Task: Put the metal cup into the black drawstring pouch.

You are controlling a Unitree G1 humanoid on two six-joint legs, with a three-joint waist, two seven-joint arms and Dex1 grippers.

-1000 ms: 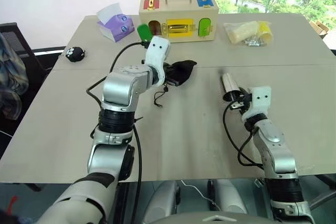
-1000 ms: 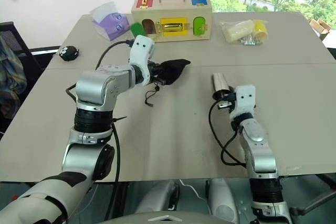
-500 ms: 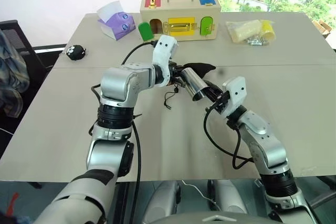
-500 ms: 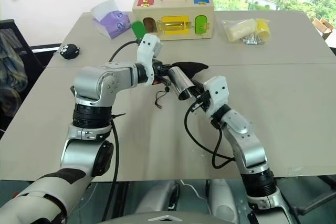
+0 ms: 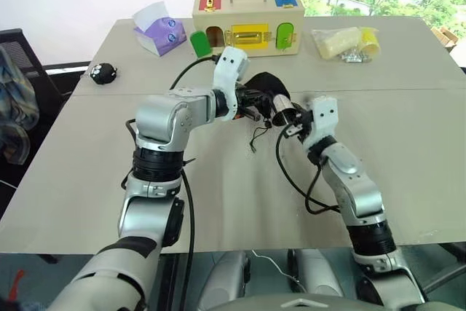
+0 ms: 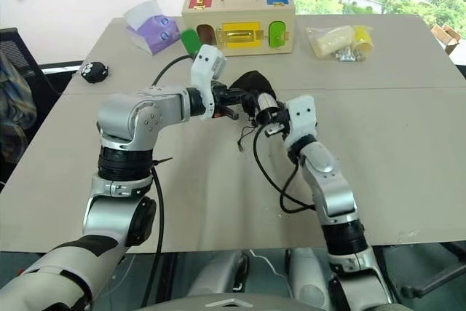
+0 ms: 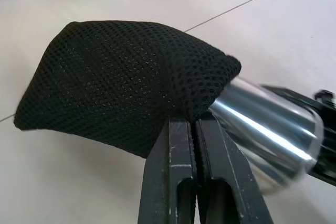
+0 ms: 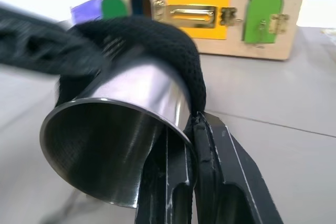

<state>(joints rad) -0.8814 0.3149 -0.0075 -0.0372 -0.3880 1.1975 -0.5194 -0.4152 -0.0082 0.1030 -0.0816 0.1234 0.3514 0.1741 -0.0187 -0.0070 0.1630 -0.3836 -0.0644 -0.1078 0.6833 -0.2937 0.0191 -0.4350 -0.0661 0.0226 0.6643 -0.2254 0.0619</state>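
Observation:
The black drawstring pouch (image 7: 121, 82) hangs in the air over the middle of the table, with my left gripper (image 7: 195, 124) shut on the edge of its mouth. The metal cup (image 8: 115, 124), shiny and smooth, is pushed partway into that mouth; its open end sticks out toward my right arm. My right gripper (image 8: 193, 123) is shut on the cup's rim. In the head views the pouch (image 5: 266, 84) covers the cup's far end, the cup (image 5: 282, 113) lies between both hands, and the pouch's cord (image 5: 256, 136) dangles below.
At the back of the table stand a wooden latch box (image 5: 247, 23), a purple tissue box (image 5: 162, 34) and a clear bag with yellow contents (image 5: 346, 43). A small round black toy (image 5: 104, 72) lies far left. A chair (image 5: 14, 92) stands beyond the left edge.
My right gripper carried the cup from the table's right side leftward to the pouch, and the cup's far end now sits inside the pouch mouth. The left gripper kept hold of the pouch.

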